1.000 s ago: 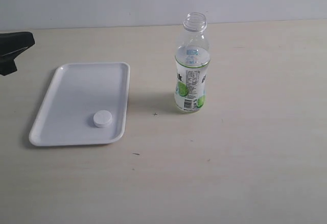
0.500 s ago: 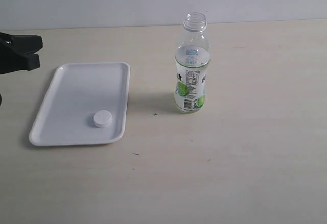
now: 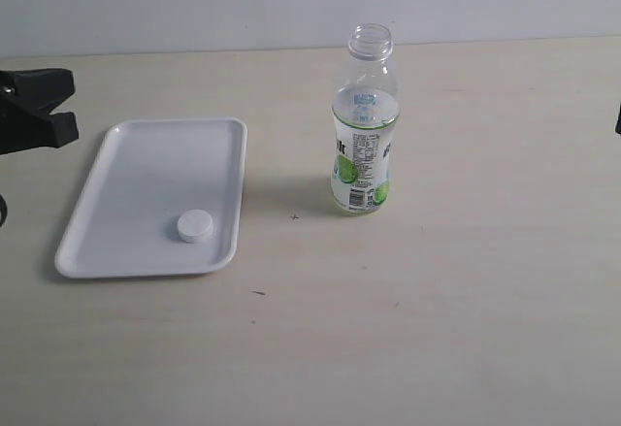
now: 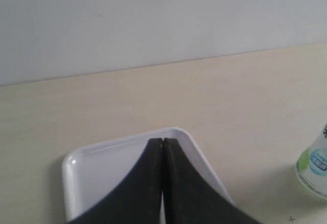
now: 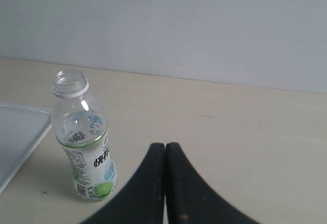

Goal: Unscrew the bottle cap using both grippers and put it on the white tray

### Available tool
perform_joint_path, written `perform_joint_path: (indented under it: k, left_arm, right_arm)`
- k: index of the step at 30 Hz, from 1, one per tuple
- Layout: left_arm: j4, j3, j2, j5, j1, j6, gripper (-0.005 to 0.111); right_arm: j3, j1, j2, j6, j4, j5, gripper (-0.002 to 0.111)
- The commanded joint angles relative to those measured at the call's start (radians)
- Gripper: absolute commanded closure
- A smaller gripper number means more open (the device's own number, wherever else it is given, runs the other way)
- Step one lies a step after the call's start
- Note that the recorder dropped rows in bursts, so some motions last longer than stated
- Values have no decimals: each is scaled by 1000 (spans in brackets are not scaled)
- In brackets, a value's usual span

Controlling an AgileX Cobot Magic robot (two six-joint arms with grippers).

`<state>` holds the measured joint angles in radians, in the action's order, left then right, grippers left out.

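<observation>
A: So, what has moved in the last second?

B: Nothing resting on the table (image 3: 466, 329). The white tray (image 3: 146, 164) lies flat where it was. The bottle (image 3: 363, 145) stands upright and well apart from it, with its neck open and its lime label facing the camera.

A: And the arms?

B: That's the only change. The left gripper (image 4: 162, 142) has pushed a little further into the exterior view from the left edge, and it now sits beside the tray's far corner. Its jaws are pressed together on nothing. The right gripper (image 5: 164, 146) is also clamped shut and empty. It looks at the bottle from a distance, and only a dark sliver of it shows at the right edge of the exterior view.

A: Where's the bottle cap?

B: The bottle cap (image 3: 194, 225) is inside the tray near its front right corner. It hasn't shifted, and nothing is touching it.

A: So what does that mean for the task?

B: I'd say the job is done. The cap is off the bottle and on the tray, and both arms are clear of it. The small shift of the left arm looks like settling, not the start of a new reach.
</observation>
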<state>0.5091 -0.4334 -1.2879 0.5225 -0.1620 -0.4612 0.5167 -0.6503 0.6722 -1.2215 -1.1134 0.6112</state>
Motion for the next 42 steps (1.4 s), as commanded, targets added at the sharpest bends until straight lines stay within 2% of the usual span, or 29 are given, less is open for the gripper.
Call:
perform_joint_path:
  k: [1,12,17,18,20,25,35,42]
  left_arm:
    - [-214,74,87,0,-5,139,107]
    - [-476,302,523,-39,-5,378,107]
    - [-823,393,736,-31,-5,644,107]
    - [-853,402,763,-31,-5,668,107]
    - [-851,419,825,-31,-5,676,107]
    - [-742,433,964,-59,-5,618,107]
    - [-727,433,1277,-386,-5,628,107]
    - [-750,433,1288,-479,-5,638,107]
  right_arm:
    - [-9,-1,-7,-5,1,-8,108]
    - [-9,-1,-7,-5,15,-8,108]
    - [-9,-1,-7,-5,15,-8,108]
    - [-9,-1,-7,-5,15,-8,108]
    - [-9,-1,-7,-5,15,-8,108]
    - [-9,-1,-7,-5,15,-8,108]
    - [-9,-1,-7,-5,15,-8,108]
    - [-9,-1,-7,-5,19,-8,108]
